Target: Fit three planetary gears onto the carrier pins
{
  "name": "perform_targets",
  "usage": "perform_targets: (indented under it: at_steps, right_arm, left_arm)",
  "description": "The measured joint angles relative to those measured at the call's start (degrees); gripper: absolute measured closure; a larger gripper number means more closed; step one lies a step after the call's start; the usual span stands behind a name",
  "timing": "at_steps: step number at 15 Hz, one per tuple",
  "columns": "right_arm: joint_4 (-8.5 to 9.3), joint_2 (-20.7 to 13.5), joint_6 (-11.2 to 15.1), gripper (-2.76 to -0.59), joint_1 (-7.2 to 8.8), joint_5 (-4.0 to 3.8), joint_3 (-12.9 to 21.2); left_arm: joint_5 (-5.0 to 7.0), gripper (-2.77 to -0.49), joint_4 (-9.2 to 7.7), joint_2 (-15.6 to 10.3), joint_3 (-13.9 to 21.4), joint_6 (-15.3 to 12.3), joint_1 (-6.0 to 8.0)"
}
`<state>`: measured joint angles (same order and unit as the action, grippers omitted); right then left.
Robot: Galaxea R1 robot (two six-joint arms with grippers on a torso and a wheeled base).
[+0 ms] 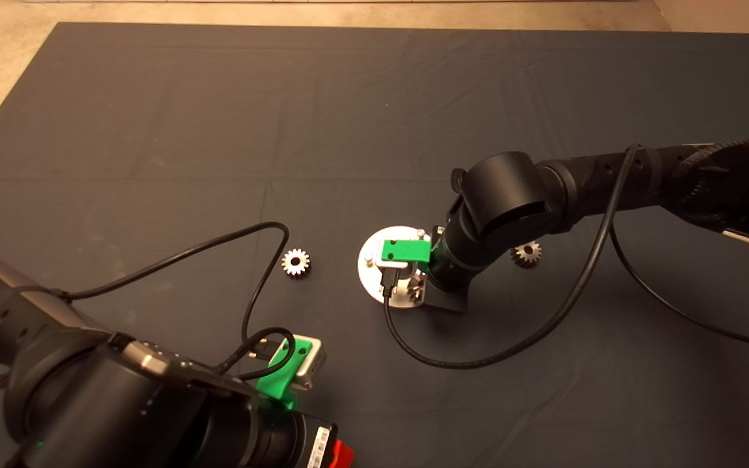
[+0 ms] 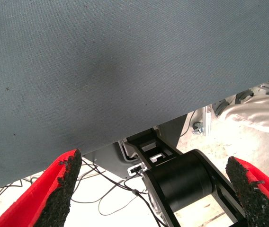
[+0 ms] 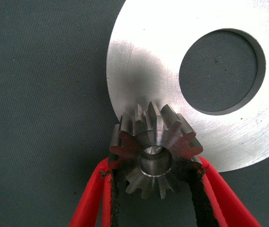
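My right gripper (image 3: pixel 156 166) is shut on a planetary gear (image 3: pixel 154 158), a small steel spur gear, at the rim of the shiny silver disc (image 3: pixel 163 61). A silver pin tip (image 3: pixel 153 150) shows inside the gear's bore. In the head view the same gripper (image 1: pixel 407 286) hangs over the near side of the disc (image 1: pixel 374 276), with two bare carrier pins (image 1: pixel 368 259) (image 1: pixel 419 231) standing on it. Two more gears lie flat on the mat, one left of the disc (image 1: pixel 296 262) and one to its right (image 1: pixel 526 253). My left gripper (image 2: pixel 156 189) waits open at the lower left.
The dark mat (image 1: pixel 218 130) covers the table. Black cables (image 1: pixel 478 357) loop over the mat near the disc and by the left arm (image 1: pixel 88 390). Past the mat's edge, the left wrist view shows the robot's base (image 2: pixel 182 182) and a person's leg (image 2: pixel 257 113).
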<state>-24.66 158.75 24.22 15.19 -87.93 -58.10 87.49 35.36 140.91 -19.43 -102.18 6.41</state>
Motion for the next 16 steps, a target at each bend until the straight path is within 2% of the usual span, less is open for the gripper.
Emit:
perform_targets:
  at_steps: [4,7,16]
  right_arm:
    - [0.00,-0.01,-0.02,-0.95,0.00,0.01,0.00]
    - [0.00,-0.01,-0.16,-0.95,0.00,0.01,0.00]
    - [-0.02,-0.10,-0.22,-1.45,0.07,0.22,0.02]
  left_arm:
    - [0.01,-2.17,0.00,-0.01,0.00,0.00,0.00]
    - [0.02,-2.17,-0.01,-0.01,0.00,0.00,0.00]
    - [0.02,-2.17,0.00,-0.12,0.00,0.00,0.00]
